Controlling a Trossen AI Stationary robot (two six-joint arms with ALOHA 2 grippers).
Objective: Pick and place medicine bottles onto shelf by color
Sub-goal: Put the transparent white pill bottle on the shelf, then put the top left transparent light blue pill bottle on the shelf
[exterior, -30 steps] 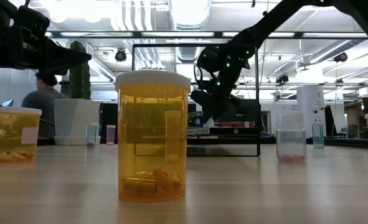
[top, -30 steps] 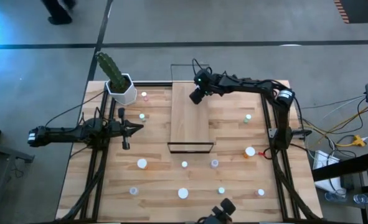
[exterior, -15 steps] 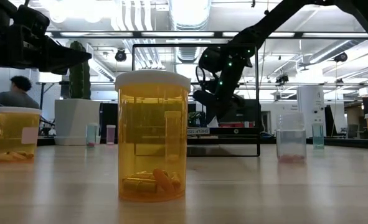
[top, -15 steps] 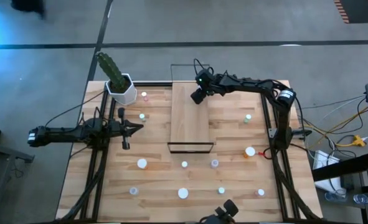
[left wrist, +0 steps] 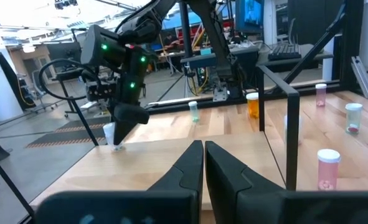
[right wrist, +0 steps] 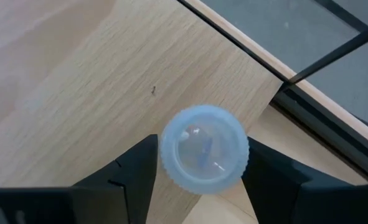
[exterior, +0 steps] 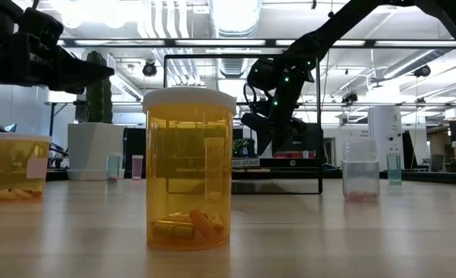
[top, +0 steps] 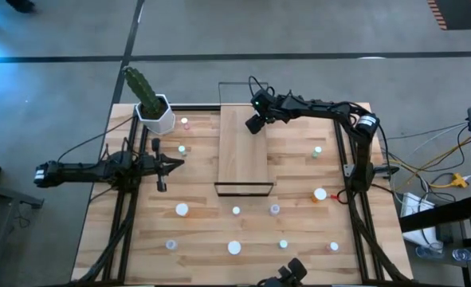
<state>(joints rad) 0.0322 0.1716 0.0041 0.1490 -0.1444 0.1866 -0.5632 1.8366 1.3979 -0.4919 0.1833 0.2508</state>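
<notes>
My right gripper (top: pixel 253 123) points down over the far right corner of the light-wood shelf (top: pixel 243 155), part open around a small medicine bottle with a pale bluish-white cap (right wrist: pixel 203 149). The left wrist view shows that bottle (left wrist: pixel 111 133) below the right gripper's fingers, just above or on the shelf board. My left gripper (top: pixel 179 163) waits shut above the table left of the shelf. Several other medicine bottles stand upright on the tabletop: pink (top: pixel 185 122), green (top: pixel 318 150), orange (top: pixel 320 194), white (top: pixel 182 210). My right gripper has its two fingers (right wrist: pixel 134 171) open around the bottle, one on each side of the cap's rim (right wrist: pixel 165 155). The fingers come from above, pointing down. The bottle stays upright below them; whether its base stands on the shelf, I cannot tell.
A cactus in a white pot (top: pixel 151 110) stands at the table's far left corner. More bottles line the near part of the table (top: pixel 233 248), one large orange bottle (exterior: pixel 189 170) right before the low camera. The shelf's black wire frame (top: pixel 243 190) rises at its ends.
My right gripper has shifted slightly toward the table's right, staying over the shelf's far corner.
</notes>
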